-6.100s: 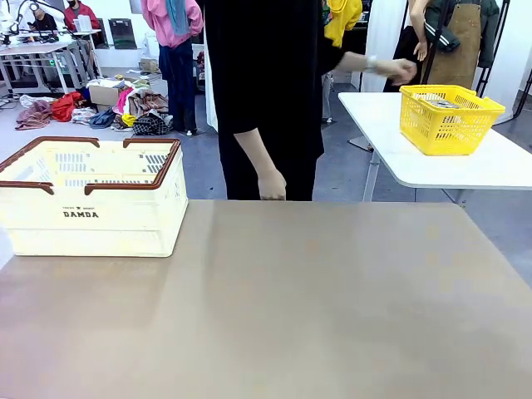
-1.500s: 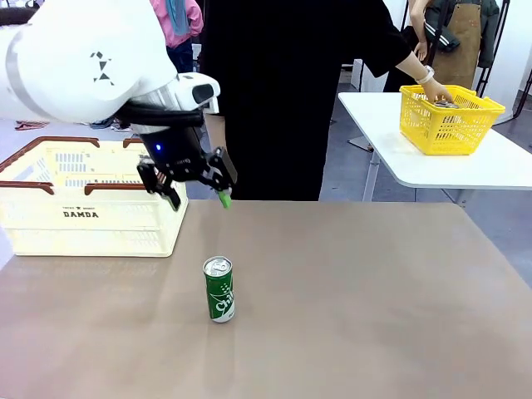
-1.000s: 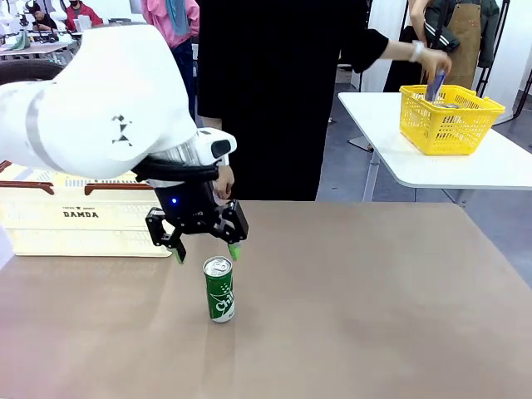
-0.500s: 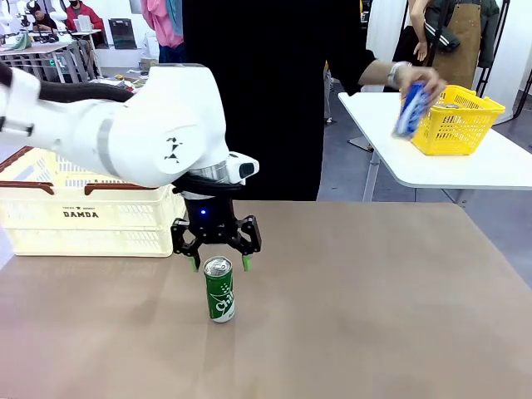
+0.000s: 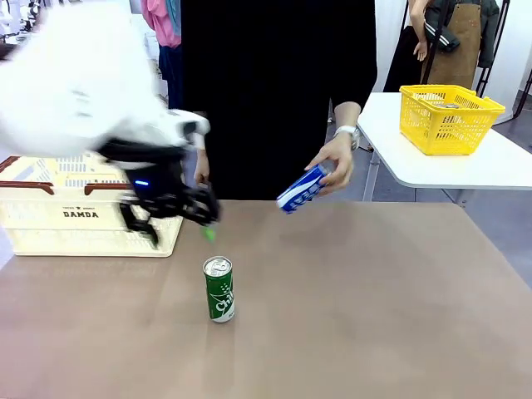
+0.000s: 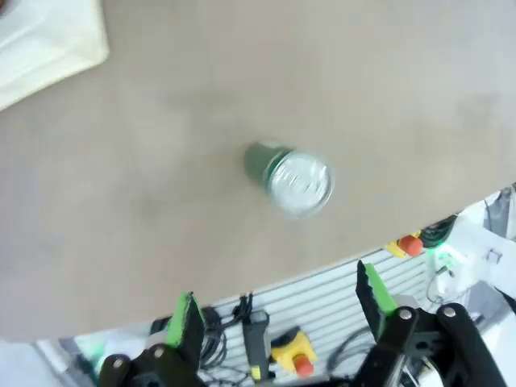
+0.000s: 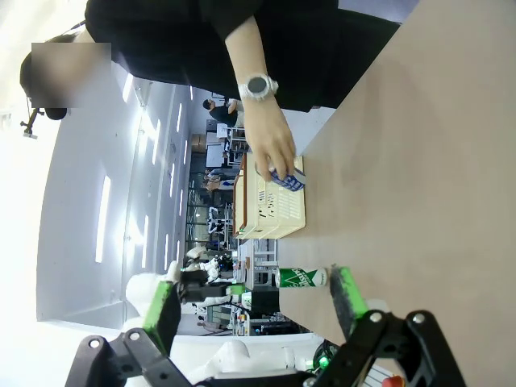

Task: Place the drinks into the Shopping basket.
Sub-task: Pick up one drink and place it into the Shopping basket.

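Note:
A green can (image 5: 219, 288) stands upright on the brown table, near the middle-left. My left gripper (image 5: 179, 229) hangs open and blurred up and to the left of it, close to the front of the cream Shopping basket (image 5: 83, 204). From the left wrist the green can (image 6: 290, 173) shows from above, ahead of my open left gripper (image 6: 280, 306), nothing between the fingers. A person's hand holds a blue can (image 5: 302, 189) tilted over the table's far edge. My right gripper (image 7: 254, 302) stands open and bare, looking along the table at the green can (image 7: 300, 276), the blue can (image 7: 286, 179) and the Shopping basket (image 7: 274, 208).
A yellow mesh basket (image 5: 449, 116) sits on a white side table (image 5: 465, 166) at the far right. The person stands at the far edge of the table, one hand by the basket's corner. The right half of the brown table (image 5: 382, 307) is bare.
My left gripper has moved off from just above the green can and swung left toward the Shopping basket, still open. The person's hand brought the blue can from the yellow basket over to the table.

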Controlling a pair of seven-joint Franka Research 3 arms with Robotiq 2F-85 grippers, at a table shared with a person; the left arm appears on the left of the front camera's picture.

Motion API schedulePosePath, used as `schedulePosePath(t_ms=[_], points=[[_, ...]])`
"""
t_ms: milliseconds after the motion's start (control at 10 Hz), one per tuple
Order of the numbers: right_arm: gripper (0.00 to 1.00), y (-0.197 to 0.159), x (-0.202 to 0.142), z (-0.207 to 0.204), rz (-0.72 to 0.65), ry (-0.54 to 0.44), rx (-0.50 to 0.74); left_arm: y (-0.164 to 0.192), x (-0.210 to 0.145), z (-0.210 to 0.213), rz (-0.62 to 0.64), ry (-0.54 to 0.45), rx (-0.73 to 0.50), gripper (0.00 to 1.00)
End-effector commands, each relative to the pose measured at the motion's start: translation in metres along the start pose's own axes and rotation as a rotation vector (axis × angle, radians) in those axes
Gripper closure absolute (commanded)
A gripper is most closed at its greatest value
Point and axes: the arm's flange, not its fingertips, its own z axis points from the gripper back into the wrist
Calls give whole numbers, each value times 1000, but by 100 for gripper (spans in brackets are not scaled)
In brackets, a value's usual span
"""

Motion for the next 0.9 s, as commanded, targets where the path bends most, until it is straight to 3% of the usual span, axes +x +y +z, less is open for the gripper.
schedulePosePath(t_ms=[0, 400, 600, 800], points=[[0, 2, 0, 1, 2, 1, 7, 103, -80, 59, -42, -73, -102, 0], [0, 2, 0, 1, 2, 1, 7, 258, -154, 55, 43, -211, -437, 0], [0, 2, 0, 1, 2, 1, 7, 305, -182, 42, 30, -274, -600, 0], [0, 2, 0, 1, 2, 1, 7, 325, -188, 24, 17, -296, -689, 0]])
